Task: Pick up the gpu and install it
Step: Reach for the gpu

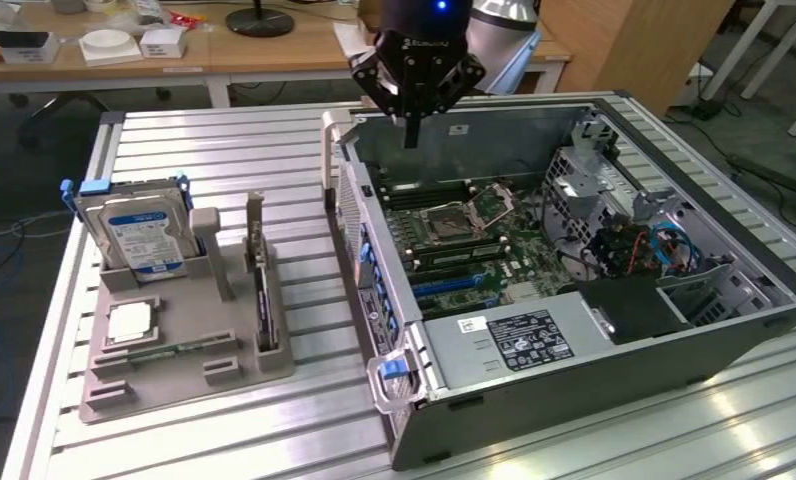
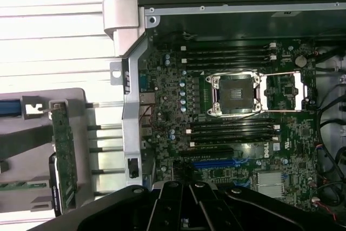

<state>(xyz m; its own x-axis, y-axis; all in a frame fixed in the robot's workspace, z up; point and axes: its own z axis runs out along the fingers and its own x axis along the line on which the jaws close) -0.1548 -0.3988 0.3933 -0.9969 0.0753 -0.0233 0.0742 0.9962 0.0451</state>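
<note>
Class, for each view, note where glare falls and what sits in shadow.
Exterior view: light glares off the table beside the computer case, whose interior is dimmer. Wrist view: the table washes out white, while the motherboard looks dim.

Exterior cam: mounted high, off the arm, tilted down across the ribbed aluminium table (image 1: pixel 211 140). Mid range. The whole open grey tower computer case (image 1: pixel 572 390) sits centre-right of frame, the grey moulded parts holder (image 1: pixel 245 365) lower left, the black robot gripper (image 1: pixel 412 135) top centre. Wrist cam: looks straight down past the gripper (image 2: pixel 189 204) into the case, much closer. Overlap: the green motherboard (image 1: pixel 472 245) (image 2: pixel 232 139) with its square silver CPU socket (image 1: pixel 448 222) (image 2: pixel 236 94), the case wall nearest the holder, one end of the holder, and a strip of table.
</note>
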